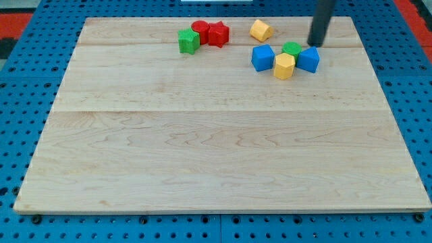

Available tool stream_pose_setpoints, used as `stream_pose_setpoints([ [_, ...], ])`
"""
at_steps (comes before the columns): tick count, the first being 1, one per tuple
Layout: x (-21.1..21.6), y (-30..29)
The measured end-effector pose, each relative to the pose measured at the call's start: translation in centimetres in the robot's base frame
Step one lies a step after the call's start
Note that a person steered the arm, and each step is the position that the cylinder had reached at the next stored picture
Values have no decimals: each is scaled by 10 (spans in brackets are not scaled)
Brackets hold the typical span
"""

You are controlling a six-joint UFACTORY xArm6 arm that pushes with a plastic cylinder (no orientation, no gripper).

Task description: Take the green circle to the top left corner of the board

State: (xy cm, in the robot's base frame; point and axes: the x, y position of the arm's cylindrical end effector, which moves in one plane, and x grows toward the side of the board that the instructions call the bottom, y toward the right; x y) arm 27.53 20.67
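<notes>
The green circle [292, 48] lies near the view's top right, wedged between a blue block [262, 57] on its left, a blue block [308, 59] on its right and a yellow block [284, 66] below it. My tip [314, 44] stands just to the right of the green circle and above the right blue block, close to both. The board's top left corner [91, 23] is far off to the view's left.
A green block [188, 40], a red circle [200, 30] and a red star-like block [218, 34] cluster at the top middle. A yellow block [260, 30] lies to their right. The wooden board [216, 148] rests on a blue pegboard.
</notes>
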Motion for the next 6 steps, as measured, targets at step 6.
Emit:
stream_pose_setpoints([
  [6, -11, -216],
])
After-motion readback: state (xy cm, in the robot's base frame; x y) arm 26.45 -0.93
